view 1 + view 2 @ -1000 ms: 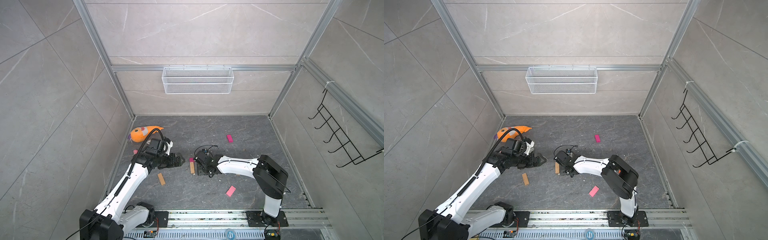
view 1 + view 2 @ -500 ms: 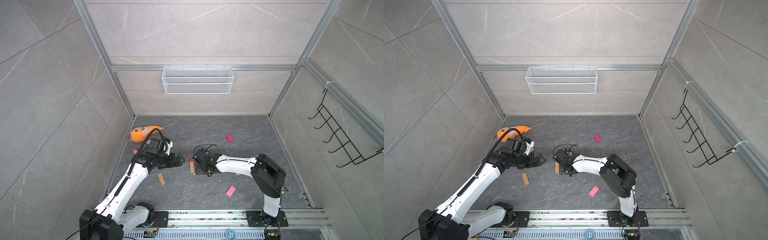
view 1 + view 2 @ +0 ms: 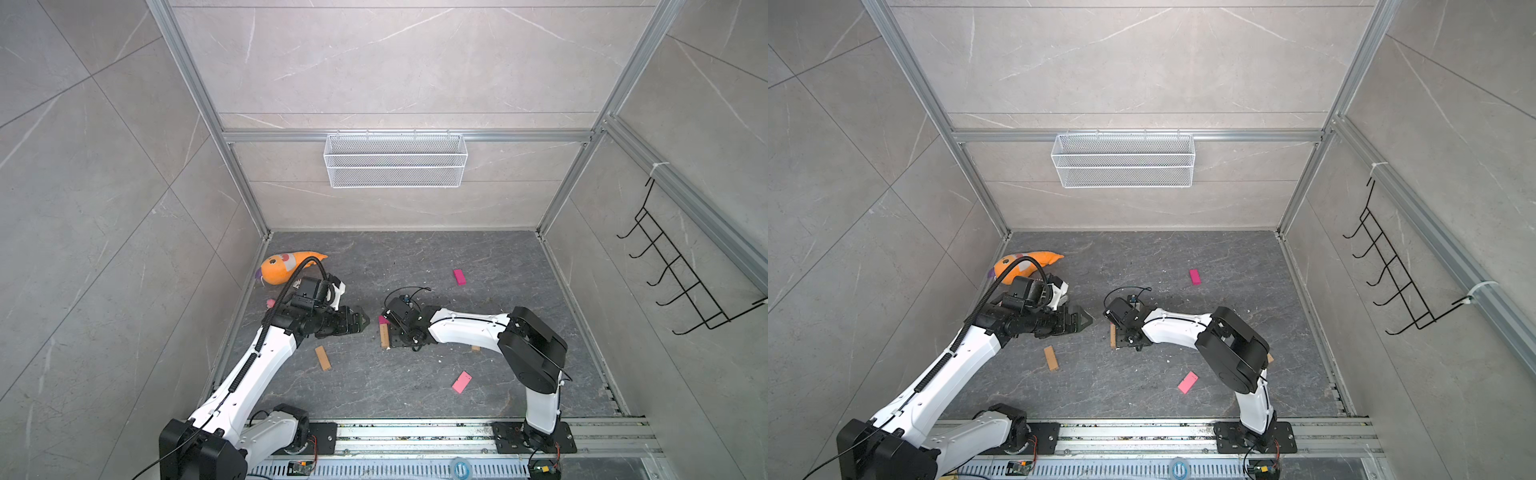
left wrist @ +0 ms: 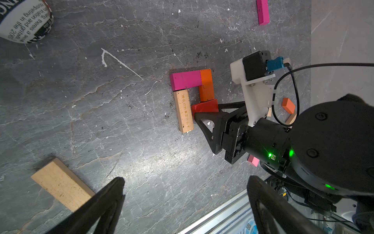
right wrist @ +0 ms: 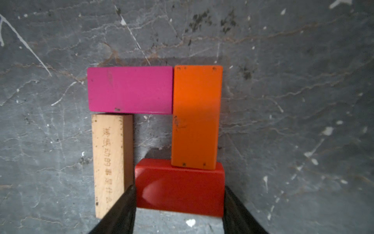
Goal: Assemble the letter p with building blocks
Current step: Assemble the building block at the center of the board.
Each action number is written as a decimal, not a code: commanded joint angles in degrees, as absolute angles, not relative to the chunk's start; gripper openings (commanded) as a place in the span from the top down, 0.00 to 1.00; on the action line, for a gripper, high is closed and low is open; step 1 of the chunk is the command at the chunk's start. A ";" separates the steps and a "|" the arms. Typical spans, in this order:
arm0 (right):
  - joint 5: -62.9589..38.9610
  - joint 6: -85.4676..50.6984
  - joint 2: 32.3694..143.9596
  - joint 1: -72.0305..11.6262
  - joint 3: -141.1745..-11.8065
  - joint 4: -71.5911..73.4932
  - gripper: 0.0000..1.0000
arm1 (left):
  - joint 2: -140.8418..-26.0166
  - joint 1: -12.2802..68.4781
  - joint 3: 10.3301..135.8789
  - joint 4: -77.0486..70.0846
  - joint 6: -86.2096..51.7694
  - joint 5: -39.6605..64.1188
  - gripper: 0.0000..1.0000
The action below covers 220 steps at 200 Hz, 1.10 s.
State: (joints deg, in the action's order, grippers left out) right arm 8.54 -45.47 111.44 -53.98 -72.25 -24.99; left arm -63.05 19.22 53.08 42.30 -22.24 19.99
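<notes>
The letter p lies partly built on the floor. A magenta brick tops a tan brick, and an orange brick stands at its right end. A red brick sits under the orange one's end, beside the tan brick. My right gripper is shut on the red brick, one finger against each short end. In both top views this arm hides most of the figure; only the tan brick and, in the top left view, a corner of the magenta one show. My left gripper hovers open and empty to the left of the figure.
Loose building blocks lie around: a tan one near the left arm, a magenta one further back, a pink one in front, an orange one behind the right arm. An orange plush toy lies at the left wall.
The right gripper has crept slightly left with the red brick in it. The left arm has stayed where it was.
</notes>
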 commanded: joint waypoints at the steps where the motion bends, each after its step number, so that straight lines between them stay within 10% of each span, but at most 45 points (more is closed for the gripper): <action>1: 8.07 -46.88 112.85 -53.88 -72.71 -25.66 0.36 | -63.14 18.94 54.23 43.36 -20.56 21.33 0.02; 220: 8.65 -47.35 109.63 -53.54 -70.94 -24.85 0.28 | -64.43 18.86 54.16 43.58 -20.57 22.06 0.02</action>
State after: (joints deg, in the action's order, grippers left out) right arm 8.34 -46.54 111.48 -53.98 -72.20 -24.82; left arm -64.14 19.07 53.08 42.44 -21.87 20.18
